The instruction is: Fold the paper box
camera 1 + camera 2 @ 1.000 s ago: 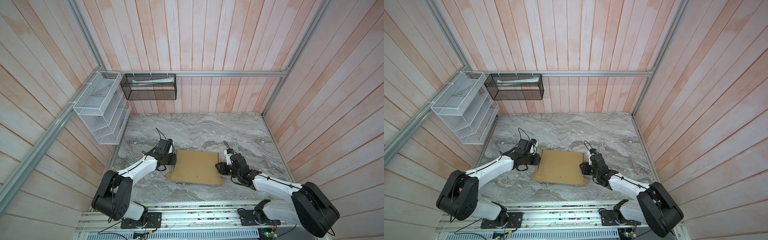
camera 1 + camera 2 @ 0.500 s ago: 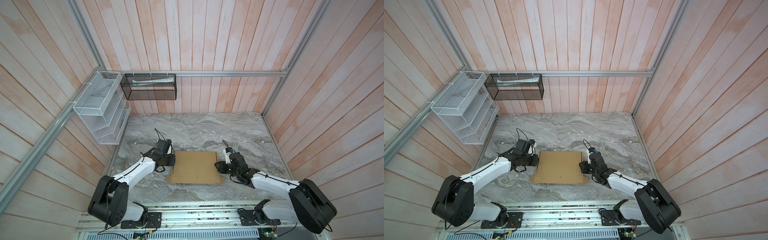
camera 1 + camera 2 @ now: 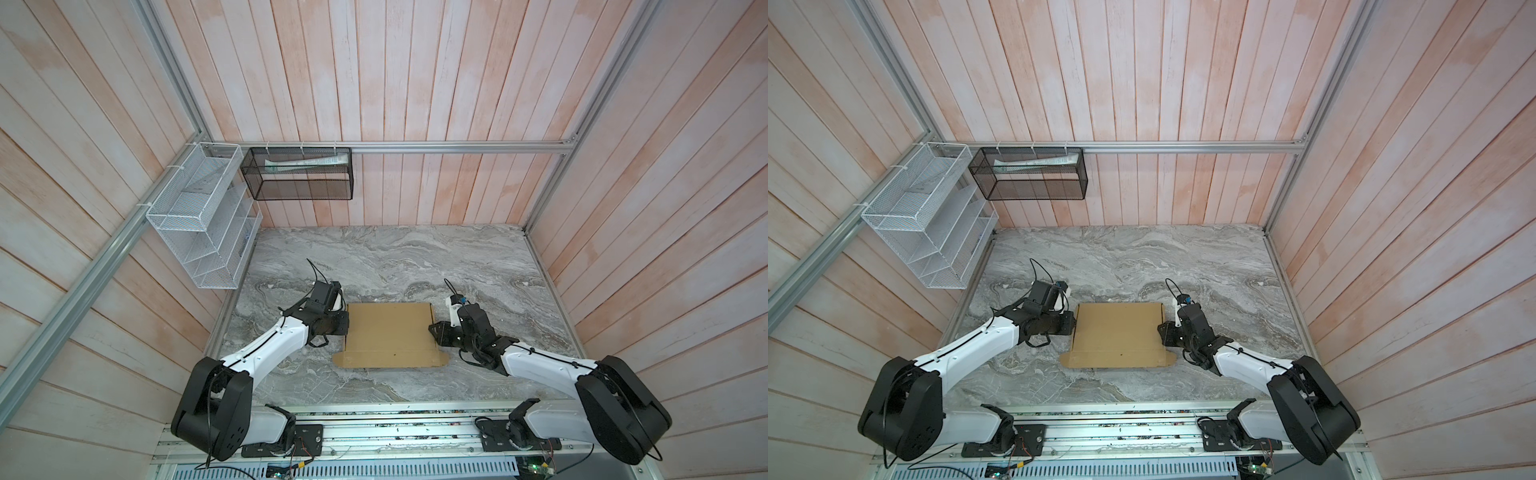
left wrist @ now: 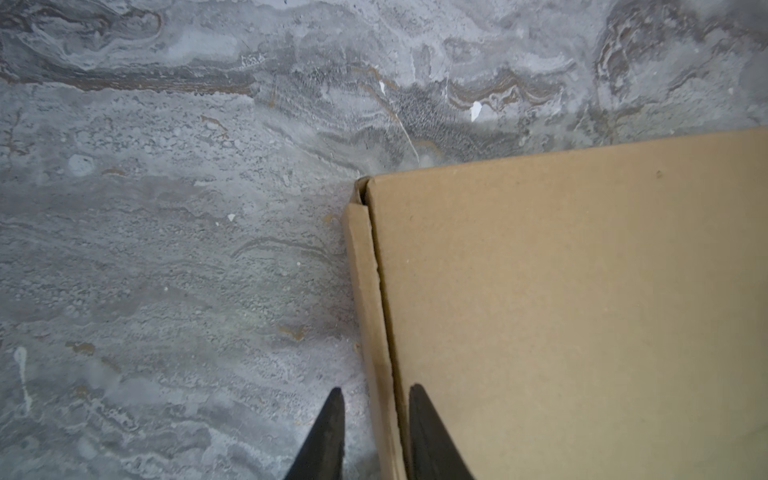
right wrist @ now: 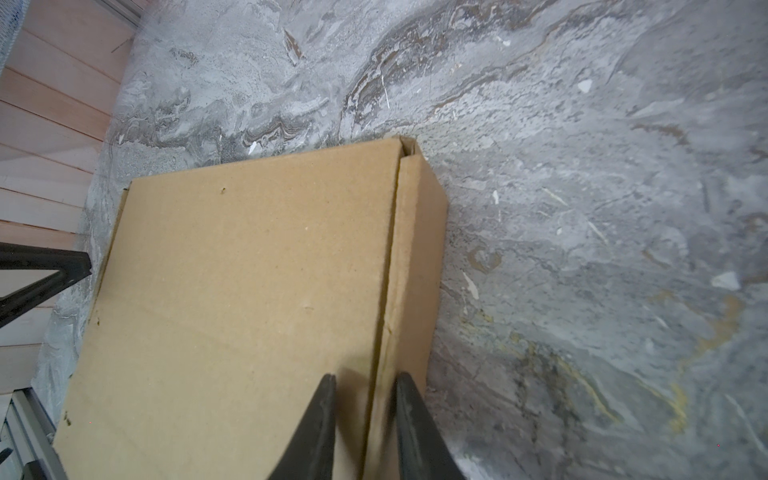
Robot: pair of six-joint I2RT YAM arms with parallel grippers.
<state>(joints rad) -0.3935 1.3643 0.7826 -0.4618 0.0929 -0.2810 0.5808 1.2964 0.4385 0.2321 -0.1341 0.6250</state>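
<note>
1. A shallow, flat, rectangular paper box (image 3: 388,332) (image 3: 1117,334) (image 4: 582,311) (image 5: 249,291) of plain tan-brown corrugated cardboard lay on the grey marbled tabletop (image 3: 395,257). It sat towards the front middle, between the two arms, with its top panel down flat.
2. Along the box's near edge a narrow flap (image 3: 390,362) with rounded ends stuck out flat on the tabletop.
3. The left gripper (image 3: 345,328) (image 3: 1072,326) (image 4: 376,395) sat at the box's left edge. In the left wrist view its black fingers (image 4: 330,432) stood a little apart astride the left side wall (image 4: 365,291). One finger was over the top panel and the other outside over the tabletop, with a sliver of stone showing between it and the wall. It had hold of nothing.
4. The right gripper (image 3: 433,330) (image 3: 1161,330) (image 5: 365,380) sat at the box's right edge. In the right wrist view its two dark fingers were narrowly parted. One was over the top panel and the other over the outward-leaning right side wall (image 5: 419,249), with the seam between them. Whether they pinched the cardboard could not be told.
5. A white wire rack (image 3: 199,216) and a black mesh basket (image 3: 297,174) hung on the wall rails, well apart from the box.
</note>
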